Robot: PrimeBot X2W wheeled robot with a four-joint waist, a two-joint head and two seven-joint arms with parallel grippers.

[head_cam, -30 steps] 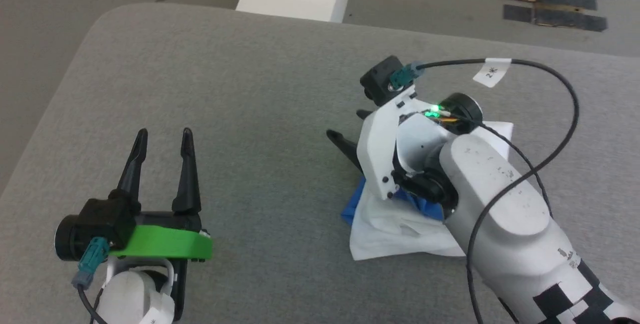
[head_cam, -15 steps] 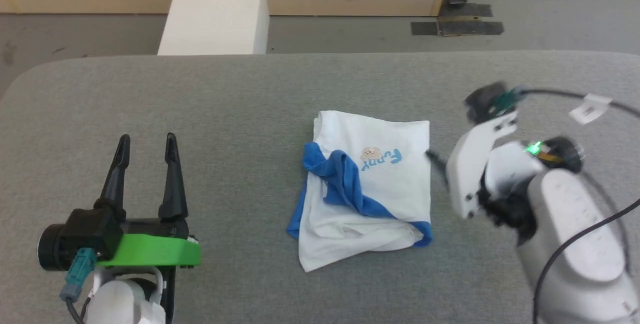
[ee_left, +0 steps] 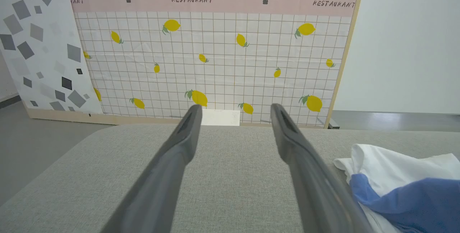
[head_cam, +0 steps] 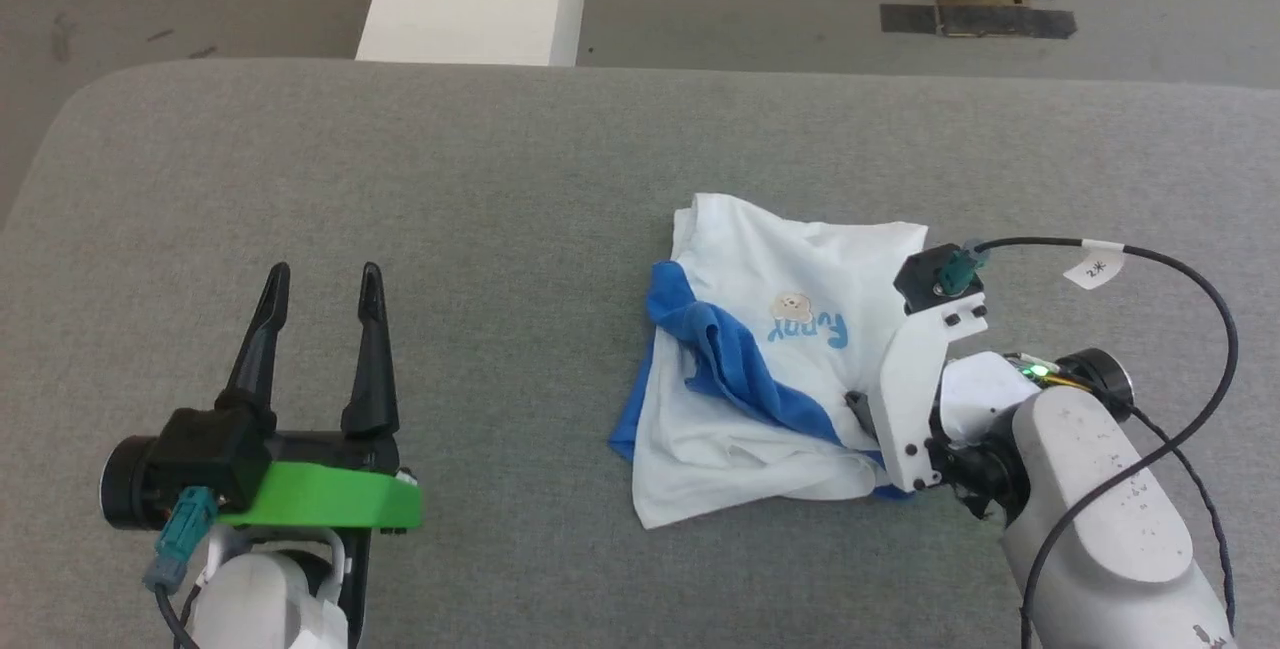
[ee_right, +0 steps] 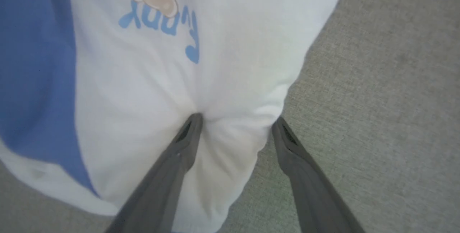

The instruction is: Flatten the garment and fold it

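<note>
White-and-blue garment (head_cam: 800, 269) bunched, right pincer (ee_right: 236, 118) spread, apparently straddling its near edge

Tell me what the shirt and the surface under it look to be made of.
Shirt: soft knit, probably cotton jersey, matte; it lies in limp folds and puckers between the tips of the right gripper. Surface: grey woven upholstery-type fabric, matte; a fine weave shows up close, and the rounded corner hints at padding beneath.

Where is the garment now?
In the head view the garment lies right of centre on the grey surface, its right edge between the fingers of the open right hand.
</note>
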